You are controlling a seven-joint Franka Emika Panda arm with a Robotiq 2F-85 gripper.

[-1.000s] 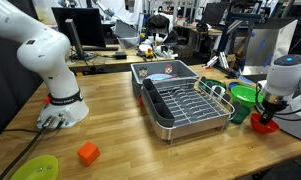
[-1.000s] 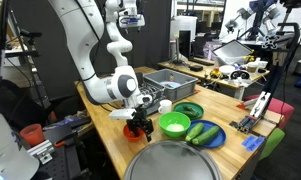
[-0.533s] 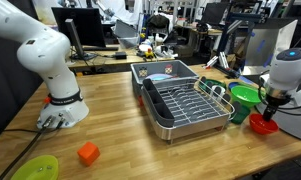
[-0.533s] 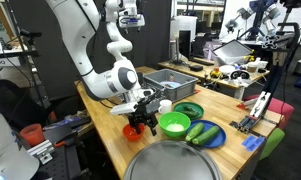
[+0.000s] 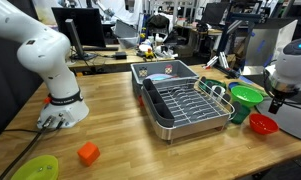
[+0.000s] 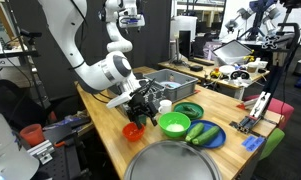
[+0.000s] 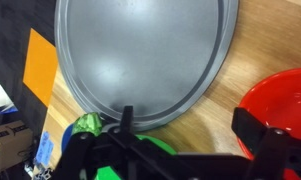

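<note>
A red bowl sits on the wooden table beside a green bowl. My gripper hangs just above the red bowl, open, holding nothing. In the wrist view the gripper frames bare wood between its fingers. There the red bowl lies at the right under one finger, and the green bowl shows at the lower left.
A metal dish rack stands mid-table. A big grey round pan lies close by. A blue plate with cucumbers and a green plate sit beyond the green bowl. An orange block and yellow-green plate lie near the base.
The gripper opened fully, let go of the red bowl on the table, and rose away from it. The bowl stays where it was set down.
</note>
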